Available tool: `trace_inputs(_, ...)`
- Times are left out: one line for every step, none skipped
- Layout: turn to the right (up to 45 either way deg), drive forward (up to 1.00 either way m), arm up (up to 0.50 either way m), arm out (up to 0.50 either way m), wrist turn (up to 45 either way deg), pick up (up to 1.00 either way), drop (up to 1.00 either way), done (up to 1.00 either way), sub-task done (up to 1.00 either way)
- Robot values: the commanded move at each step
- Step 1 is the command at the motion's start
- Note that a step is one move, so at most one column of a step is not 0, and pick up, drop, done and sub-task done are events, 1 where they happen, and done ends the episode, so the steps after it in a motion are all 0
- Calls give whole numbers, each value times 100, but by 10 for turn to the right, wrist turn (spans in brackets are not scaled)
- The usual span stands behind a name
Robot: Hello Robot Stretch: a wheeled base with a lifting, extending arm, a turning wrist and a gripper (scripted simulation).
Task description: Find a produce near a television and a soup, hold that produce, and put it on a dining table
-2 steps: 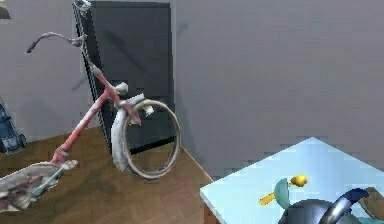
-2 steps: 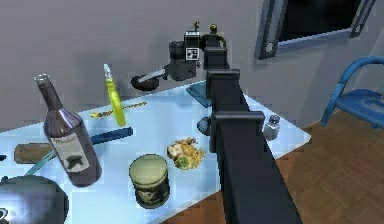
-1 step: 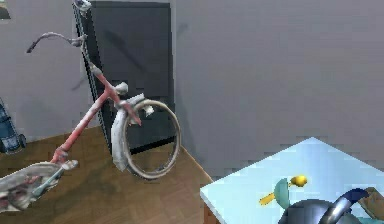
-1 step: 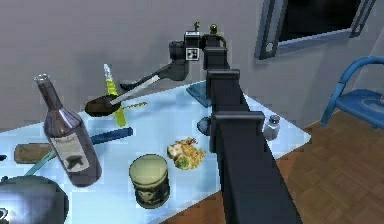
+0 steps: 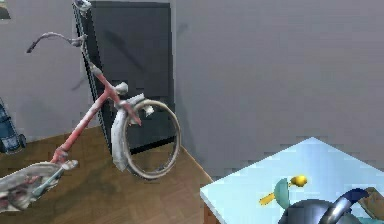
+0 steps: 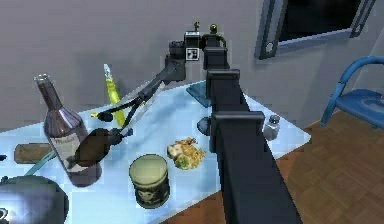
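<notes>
A: As the gripper (image 6: 114, 124) reaches over the pale blue table (image 6: 165, 125), does it hold something?
B: I cannot tell. A brown oval lump (image 6: 95, 148) lies just below its fingertips in the picture, right by a brown bottle (image 6: 62, 125).
A: And the can (image 6: 150, 180)?
B: Lower still from the gripper, beside a small heap of food (image 6: 185, 152).

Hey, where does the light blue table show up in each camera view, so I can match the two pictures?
Forward view: the light blue table takes up the bottom right corner.
Arm side view: it runs from the left edge across the middle of the picture.
Shared landmark: a dark domed pot with a curved handle, likely the same one, sits at the forward view's bottom right and the arm side view's bottom left.
</notes>
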Motion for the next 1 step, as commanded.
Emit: trace_inputs(0,0,0,0,-60,0,0,0,0)
